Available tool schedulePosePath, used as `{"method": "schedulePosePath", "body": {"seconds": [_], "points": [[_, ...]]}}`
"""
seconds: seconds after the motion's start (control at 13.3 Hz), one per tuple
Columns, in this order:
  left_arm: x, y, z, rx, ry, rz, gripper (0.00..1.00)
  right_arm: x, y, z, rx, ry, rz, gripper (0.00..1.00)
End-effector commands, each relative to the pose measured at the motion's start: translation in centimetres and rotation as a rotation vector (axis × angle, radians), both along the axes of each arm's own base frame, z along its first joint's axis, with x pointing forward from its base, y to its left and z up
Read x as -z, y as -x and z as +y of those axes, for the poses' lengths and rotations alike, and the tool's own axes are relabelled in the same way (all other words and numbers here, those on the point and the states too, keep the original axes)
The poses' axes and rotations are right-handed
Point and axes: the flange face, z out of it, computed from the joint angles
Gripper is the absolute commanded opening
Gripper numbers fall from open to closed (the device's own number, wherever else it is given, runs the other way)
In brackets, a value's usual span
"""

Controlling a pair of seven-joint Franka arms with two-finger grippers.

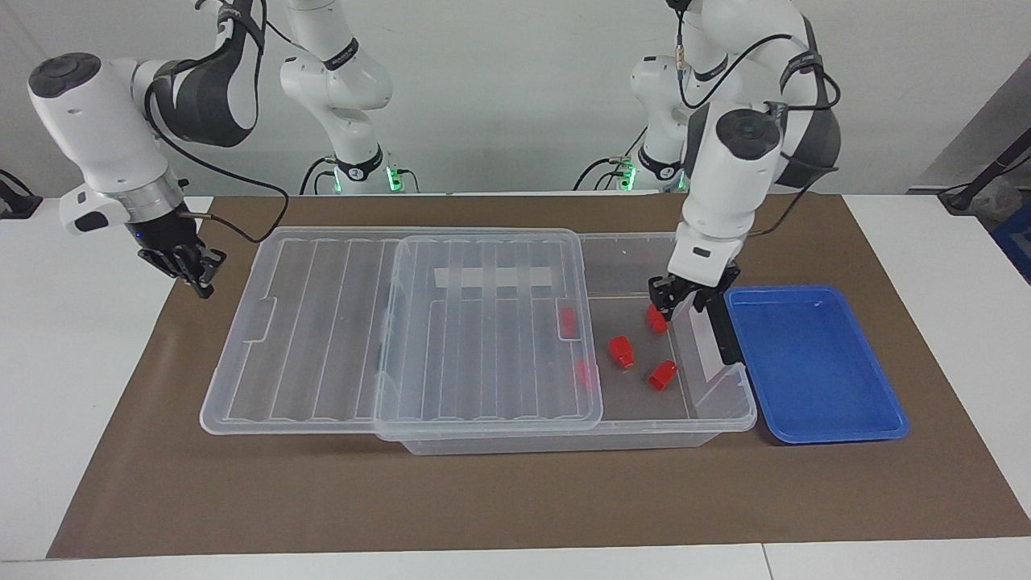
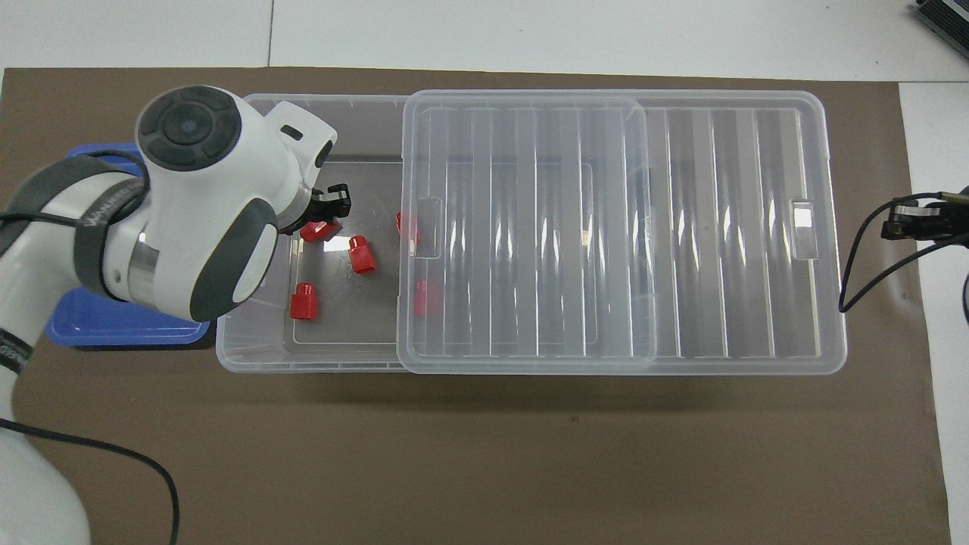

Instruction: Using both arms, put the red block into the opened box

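Clock calls are on the facing view. The brown paper mat (image 1: 483, 499) covered the table. The large clear plastic storage box (image 1: 745, 407) lay along it. Its ribbed transparent lid (image 1: 306, 322) sat slid toward nine o'clock, so the box's three o'clock end was open. A shallow blue plastic tray (image 1: 813, 362) lay at three o'clock of the box, just beside the box's black handle bar (image 1: 719, 318).

The right gripper (image 1: 192, 270) waited over the mat edge at ten o'clock of the lid, fingertips together and holding nothing. The left gripper (image 1: 683, 302) hung over the open end beside the handle bar. Its jaws were partly apart with nothing between them.

The small bright-red plastic block (image 1: 620, 351) lay on the box floor in the open part, at seven o'clock of the left gripper. Four look-alike red blocks were in the box too. One (image 1: 656, 320) lay just under a left fingertip, and two sat under the lid's edge.

I judged placing done and the step in hand to be clearing the left gripper. I'd lift it straight up with the jaws kept apart, minding the block below and the handle bar. A sideways move was fine too, as the fingertips were already above the rim.
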Motion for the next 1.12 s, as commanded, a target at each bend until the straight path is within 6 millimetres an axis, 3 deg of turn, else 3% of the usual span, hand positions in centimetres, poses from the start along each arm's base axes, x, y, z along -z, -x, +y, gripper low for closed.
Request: {"method": "schedulePosePath", "body": {"seconds": [0.0,0.07,0.15,0.22,0.45,0.67,0.75,1.05], "points": [[-5.1,1.4,5.4,0.016,0.020,-0.008,0.71,2.2,-0.9,-0.4,-0.017,-0.009,-0.014,0.00],[-6.4,1.9,6.5,0.026,0.021,-0.023,0.95,2.7,-1.0,-0.3,-0.020,-0.010,-0.008,0.00],[-7.4,2.4,7.8,0.021,0.018,-0.029,1.00,2.9,-1.2,-0.3,-0.020,-0.010,-0.013,0.00],[-8.2,2.6,9.3,0.032,0.015,-0.035,1.00,2.8,-1.3,0.3,-0.028,-0.010,-0.014,0.00],[-7.8,2.9,11.0,0.059,0.013,-0.041,1.00,2.9,-1.4,0.7,-0.035,-0.010,-0.014,0.00],[-7.2,3.3,13.6,0.020,0.009,0.003,1.00,3.3,-1.8,3.0,-0.071,-0.011,-0.010,0.00],[-8.0,3.7,14.2,0.013,0.007,0.007,1.00,3.3,-2.1,4.0,-0.083,-0.010,-0.021,0.00],[-8.4,5.8,13.9,0.021,-0.006,0.124,1.00,3.3,-2.8,9.0,-0.163,-0.008,-0.050,0.00]]}}
